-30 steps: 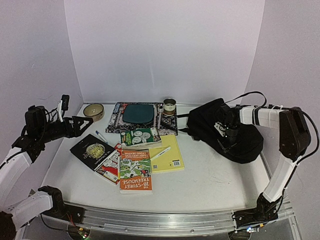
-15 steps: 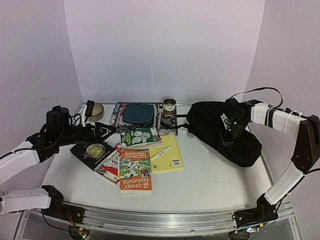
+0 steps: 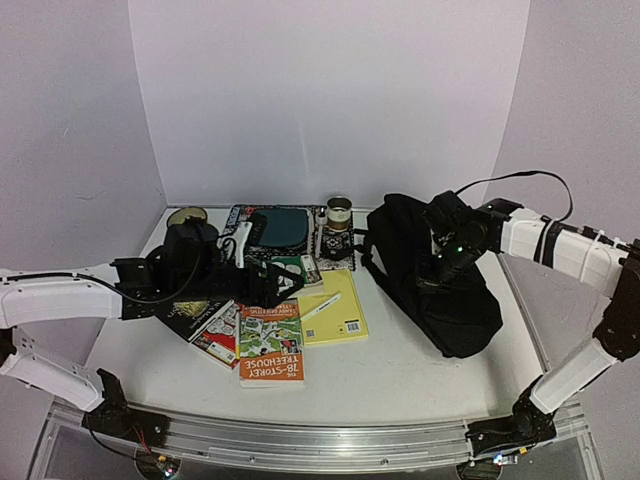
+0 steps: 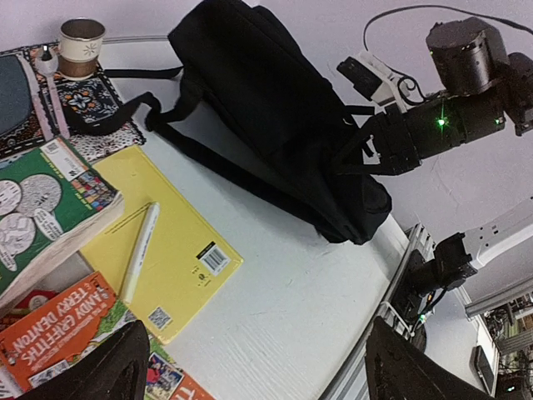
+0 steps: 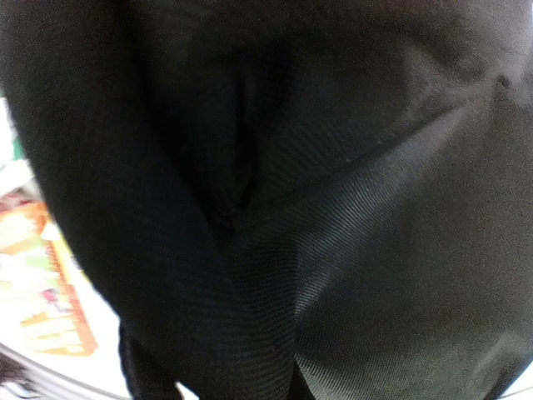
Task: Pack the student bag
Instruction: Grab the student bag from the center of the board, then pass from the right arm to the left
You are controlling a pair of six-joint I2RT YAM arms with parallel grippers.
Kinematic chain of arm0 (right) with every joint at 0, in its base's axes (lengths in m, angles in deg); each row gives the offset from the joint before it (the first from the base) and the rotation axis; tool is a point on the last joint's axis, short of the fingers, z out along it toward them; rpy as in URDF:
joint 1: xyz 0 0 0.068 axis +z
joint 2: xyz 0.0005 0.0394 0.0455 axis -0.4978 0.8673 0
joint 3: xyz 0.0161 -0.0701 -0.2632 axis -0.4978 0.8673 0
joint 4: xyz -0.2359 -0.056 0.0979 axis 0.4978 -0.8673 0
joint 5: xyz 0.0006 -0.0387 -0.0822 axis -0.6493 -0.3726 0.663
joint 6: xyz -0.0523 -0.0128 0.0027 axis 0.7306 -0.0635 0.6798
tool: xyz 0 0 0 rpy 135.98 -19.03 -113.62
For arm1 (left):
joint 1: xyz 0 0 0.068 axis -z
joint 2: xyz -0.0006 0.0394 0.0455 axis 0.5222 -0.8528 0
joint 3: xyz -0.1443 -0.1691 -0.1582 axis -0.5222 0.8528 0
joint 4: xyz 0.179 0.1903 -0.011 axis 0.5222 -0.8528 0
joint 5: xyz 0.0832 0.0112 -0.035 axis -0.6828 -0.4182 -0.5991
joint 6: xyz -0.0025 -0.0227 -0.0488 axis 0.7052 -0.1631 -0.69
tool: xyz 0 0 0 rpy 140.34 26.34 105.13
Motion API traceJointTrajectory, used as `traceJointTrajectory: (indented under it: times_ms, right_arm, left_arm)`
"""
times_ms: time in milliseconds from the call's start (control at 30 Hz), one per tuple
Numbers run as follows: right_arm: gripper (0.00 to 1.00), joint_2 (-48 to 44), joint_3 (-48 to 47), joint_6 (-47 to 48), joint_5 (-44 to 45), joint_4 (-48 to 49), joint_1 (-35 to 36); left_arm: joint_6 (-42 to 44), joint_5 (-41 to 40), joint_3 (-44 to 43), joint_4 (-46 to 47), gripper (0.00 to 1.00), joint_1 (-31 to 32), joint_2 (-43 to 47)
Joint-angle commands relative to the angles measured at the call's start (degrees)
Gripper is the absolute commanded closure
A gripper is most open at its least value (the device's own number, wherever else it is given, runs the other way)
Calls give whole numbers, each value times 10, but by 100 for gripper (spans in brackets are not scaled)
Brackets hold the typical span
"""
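The student bag [image 3: 450, 300], a big soft black backpack, lies at the right with its top raised and its straps [image 4: 166, 125] trailing left. My right gripper [image 3: 438, 277] is pressed into its upper side and shut on a fold of the fabric. Black cloth [image 5: 333, 208] fills the right wrist view and hides the fingers. My left gripper [image 3: 287, 292] hovers open over the books left of the bag. Its two dark fingertips [image 4: 108, 371] frame bare table near the yellow notepad [image 4: 158, 242].
A white pen [image 4: 139, 250] lies on the notepad. A green book [image 3: 280, 272], an orange book [image 3: 272, 355] and a black book [image 3: 185, 310] are spread at centre left. A patterned mat with a teal pad [image 3: 280, 228], a mug and a round bowl [image 3: 186, 214] line the back.
The right gripper has shut on the bag and drawn it up and to the left. The left arm has swept right, from the left wall to above the books.
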Motion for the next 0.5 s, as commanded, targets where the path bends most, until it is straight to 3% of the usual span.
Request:
traceJointTrajectory:
  times_ms: [0, 233, 467]
  right_arm:
    - [100, -33, 17, -119, -22, 87, 33]
    - [100, -23, 27, -195, 16, 145, 75]
    - [100, -18, 23, -231, 30, 180, 97]
  left_arm:
    - [-18, -72, -49, 71, 9, 44, -61]
    - [-18, -128, -135, 76, 10, 104, -181]
    - [-36, -147, -197, 91, 16, 118, -278]
